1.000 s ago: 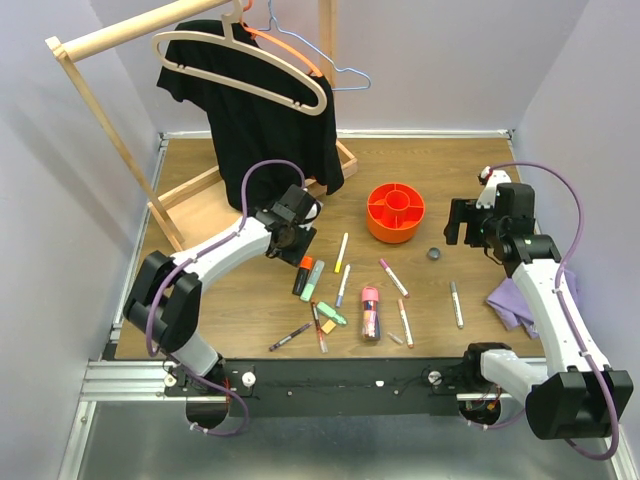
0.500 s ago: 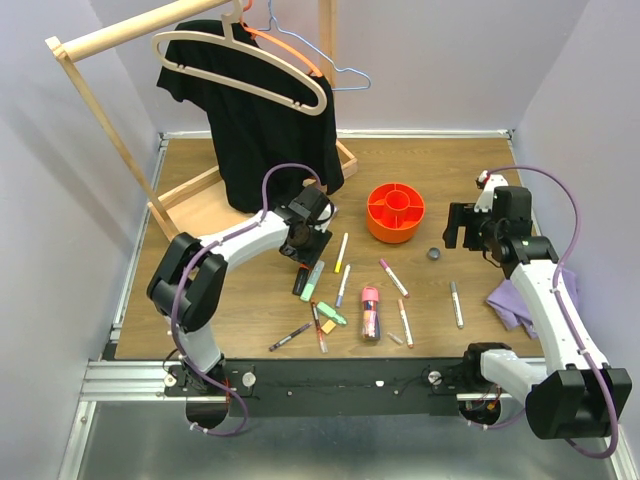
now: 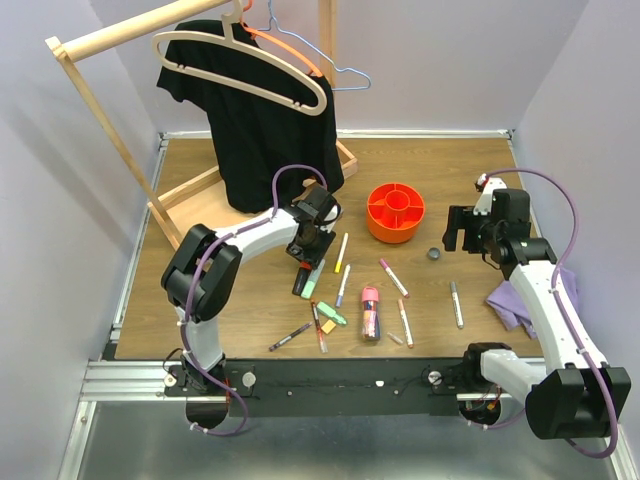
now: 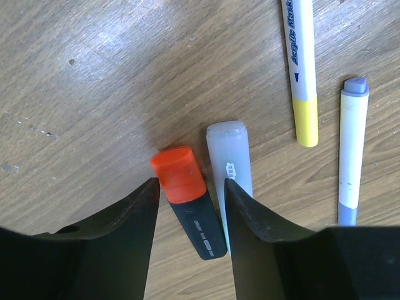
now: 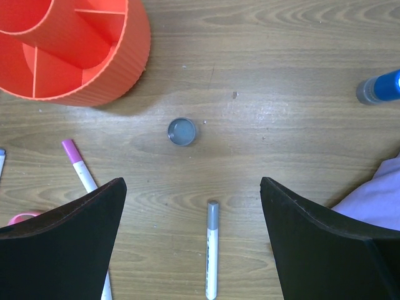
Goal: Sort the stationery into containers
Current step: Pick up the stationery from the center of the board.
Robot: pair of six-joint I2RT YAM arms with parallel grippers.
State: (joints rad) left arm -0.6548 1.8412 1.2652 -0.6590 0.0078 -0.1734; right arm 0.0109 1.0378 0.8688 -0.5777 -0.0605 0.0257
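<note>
My left gripper [image 3: 309, 254] [image 4: 190, 183] is open, its jaws straddling a black highlighter with an orange cap [image 4: 189, 210] [image 3: 300, 284] that lies on the wooden table. A pale green highlighter [image 4: 230, 162] lies beside it, partly under the right finger. A yellow-tipped white pen [image 4: 300, 69] and a blue-capped pen [image 4: 351, 150] lie further right. My right gripper [image 3: 462, 230] [image 5: 194, 182] is open and empty above a grey-capped white marker [image 5: 212, 251] [image 3: 456, 303]. The orange organiser [image 3: 378, 226] [image 5: 94, 69] stands at mid-table. A pink tube [image 3: 370, 312] and a pink marker [image 3: 393, 277] lie near the front.
A small dark round cap [image 5: 182, 132] [image 3: 434, 254] sits right of the organiser. A purple cloth [image 3: 515, 300] lies at the right edge, with a blue-capped item [image 5: 382, 86] near it. A wooden rack with a black shirt [image 3: 265, 120] and hangers stands at the back left. Several more pens lie near the front edge.
My left gripper has moved right and toward the front, down over the orange-capped highlighter. The right arm has barely shifted.
</note>
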